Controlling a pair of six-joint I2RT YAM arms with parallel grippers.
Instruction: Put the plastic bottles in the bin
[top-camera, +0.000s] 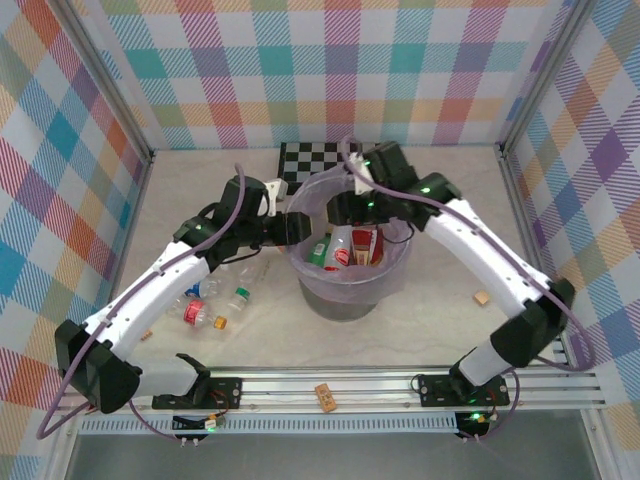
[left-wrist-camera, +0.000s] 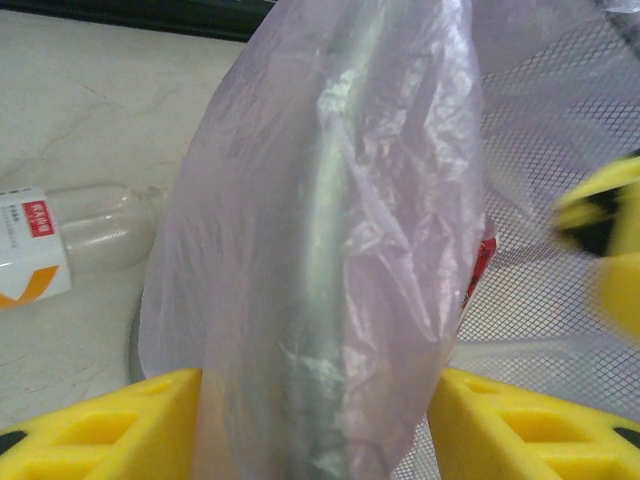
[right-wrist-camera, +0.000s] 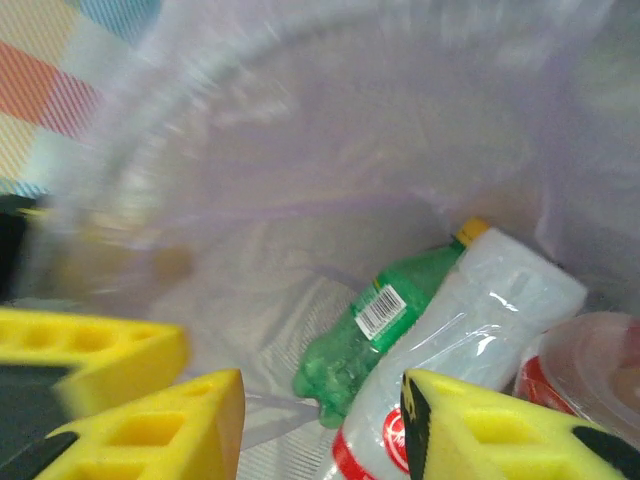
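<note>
Over the bin (top-camera: 345, 305), the right gripper (right-wrist-camera: 322, 385) hangs with its yellow jaws apart and nothing between them. Just beneath it a green bottle (right-wrist-camera: 385, 320) with a yellow cap and a clear bottle (right-wrist-camera: 480, 310) with a red label lean against the lavender bag (right-wrist-camera: 330, 150).

At the opposite rim the left gripper (left-wrist-camera: 315, 380) straddles the bin's wall, one finger on the table side and the other apparently on the inner side. The bag-covered rim shows in the gap between them but doesn't look pinched, so these jaws don't appear clamped on the bin.

Outward from there, the plastic bottles (top-camera: 200, 292) not yet binned lie on their sides on the table (top-camera: 440, 330), to the left of the bin and partly under the left arm (top-camera: 170, 275). Their long axes point different ways. One white-labelled bottle (left-wrist-camera: 60, 240) lies near the left gripper, its length running across that wrist's view.

The next pick likely turns on this layout. Every loose bottle lies on the left gripper's side, near it and low, and that gripper looks free. The right gripper is free too, but the bin stands between it and the bottles. It would probably have to lift clear and cross over, then turn to close across a bottle's width.
</note>
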